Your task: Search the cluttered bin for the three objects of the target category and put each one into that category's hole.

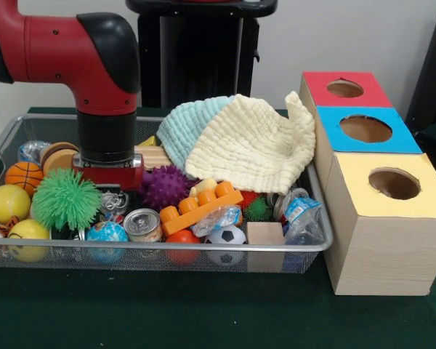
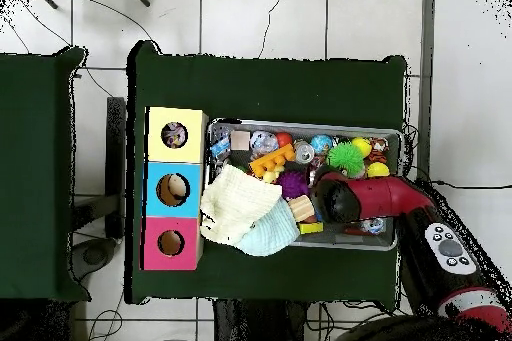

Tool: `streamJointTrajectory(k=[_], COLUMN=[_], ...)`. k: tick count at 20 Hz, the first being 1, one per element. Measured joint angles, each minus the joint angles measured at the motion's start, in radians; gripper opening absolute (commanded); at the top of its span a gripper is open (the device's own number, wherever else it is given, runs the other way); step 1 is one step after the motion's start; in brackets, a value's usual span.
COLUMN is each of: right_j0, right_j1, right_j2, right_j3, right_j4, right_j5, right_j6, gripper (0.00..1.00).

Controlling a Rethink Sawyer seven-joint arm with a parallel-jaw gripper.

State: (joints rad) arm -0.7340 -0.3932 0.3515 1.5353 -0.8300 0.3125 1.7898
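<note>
The bin (image 1: 316, 243) holds mixed toys under the arm (image 1: 105, 65), which bends straight down into its left part. The tool (image 1: 109, 190) sits low among them, beside a green ball (image 1: 65, 200); its jaws are hidden, state unclear. Boxes (image 1: 370, 189) stand well aside.

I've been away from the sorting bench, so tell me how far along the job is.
Some sorting looks done: from overhead, something lies in each of the yellow box and blue box. In hand: the arm is down inside the wire bin, its gripper hidden behind toys. Left: the bin is crowded with balls, cans and blocks, partly under cloths.
</note>
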Motion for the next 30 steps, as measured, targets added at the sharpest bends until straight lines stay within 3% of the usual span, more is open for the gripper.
streamJointTrajectory(k=[5, 6, 10, 15, 20, 25, 30], right_j0=[0.082, 0.108, 0.133, 0.198, 0.208, 0.215, 0.211], right_j1=[0.001, 0.002, 0.005, 0.014, 0.009, -0.070, -0.218], right_j2=[-0.079, -0.100, -0.121, -0.206, -0.240, -0.250, -0.241], right_j3=[-0.029, -0.036, -0.042, -0.051, -0.034, 0.052, 0.180], right_j4=[0.037, 0.043, 0.046, 0.050, 0.059, 0.095, 0.172], right_j5=[-0.002, -0.004, -0.019, -0.107, -0.178, -0.198, -0.198], right_j6=[0.000, 0.000, 0.000, 0.000, 0.000, 0.000, 0.000], gripper=[1.00, 0.00, 0.00, 0.00, 0.00, 0.00, 0.00])
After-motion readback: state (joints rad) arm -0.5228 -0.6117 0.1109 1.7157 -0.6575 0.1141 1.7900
